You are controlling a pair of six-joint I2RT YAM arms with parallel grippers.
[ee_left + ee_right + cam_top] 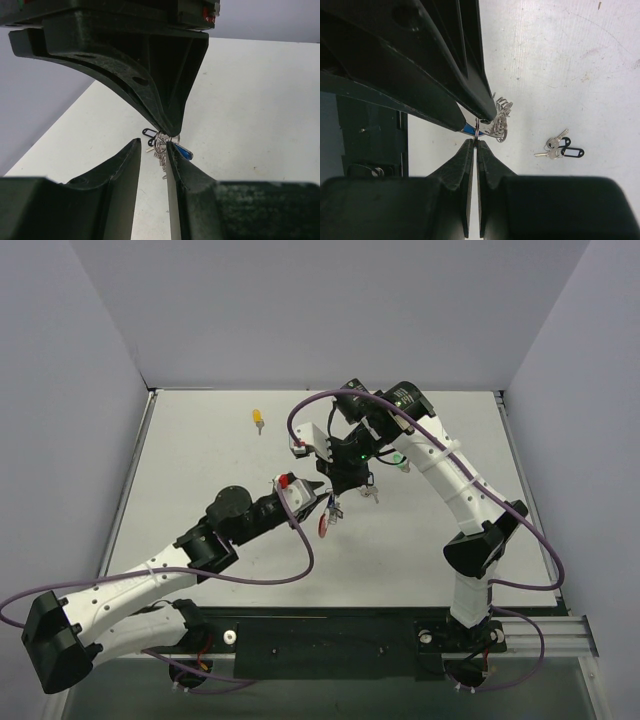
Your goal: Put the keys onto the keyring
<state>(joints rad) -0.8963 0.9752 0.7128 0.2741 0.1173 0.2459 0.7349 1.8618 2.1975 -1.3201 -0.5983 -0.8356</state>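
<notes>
My right gripper (477, 142) is shut on the thin silver wire of the keyring (498, 125), holding it high above the table. A blue-headed key (184, 151) hangs at the ring, behind the right finger (176, 165) of my left gripper (152, 142). The left jaws stand apart with bare table showing between them, and the ring's silver pieces dangle at their tips. From above, both grippers meet mid-table (330, 500), with a red curved piece (325, 525) just below them. A yellow-headed key (258, 418) lies far left. Black-tagged keys (560, 148) lie on the table nearby.
A green-headed key (398, 458) shows partly behind the right arm. The white table (200, 500) is walled at the back and sides, and a black rail (330, 640) with the arm bases runs along its near edge.
</notes>
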